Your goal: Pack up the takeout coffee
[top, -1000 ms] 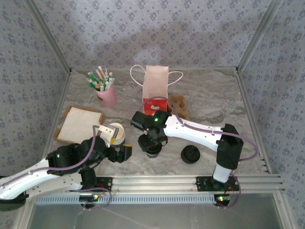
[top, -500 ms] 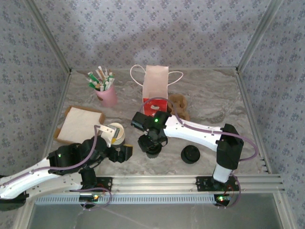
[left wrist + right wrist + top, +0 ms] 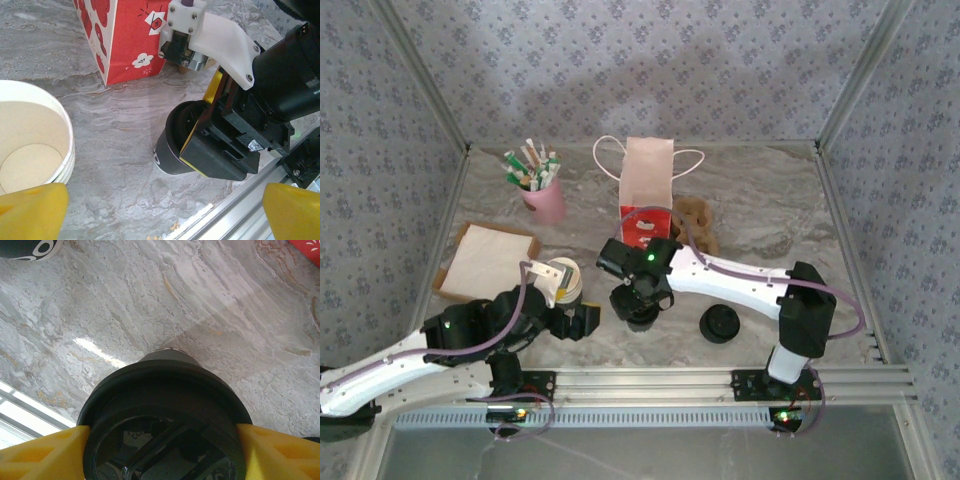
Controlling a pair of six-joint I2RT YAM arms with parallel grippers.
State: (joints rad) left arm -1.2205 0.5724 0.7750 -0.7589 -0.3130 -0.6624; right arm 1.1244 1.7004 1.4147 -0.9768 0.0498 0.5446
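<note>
In the top view the takeout coffee (image 3: 640, 318), a dark cup with a black lid (image 3: 165, 385), stands on the marble table (image 3: 760, 200), low in the middle of the frame and below the red-and-white paper bag (image 3: 647, 185). The right gripper (image 3: 640, 302) sits over the cup; its yellow fingers (image 3: 45, 450) are on both sides of the lid but do not hold it yet. The left gripper (image 3: 570, 306) is at the lower left; its fingers (image 3: 32, 207) are spread wide apart. An open white cup (image 3: 565, 277) stands just beside it; a pink cup (image 3: 545, 203) with sachets is at the upper left.
</note>
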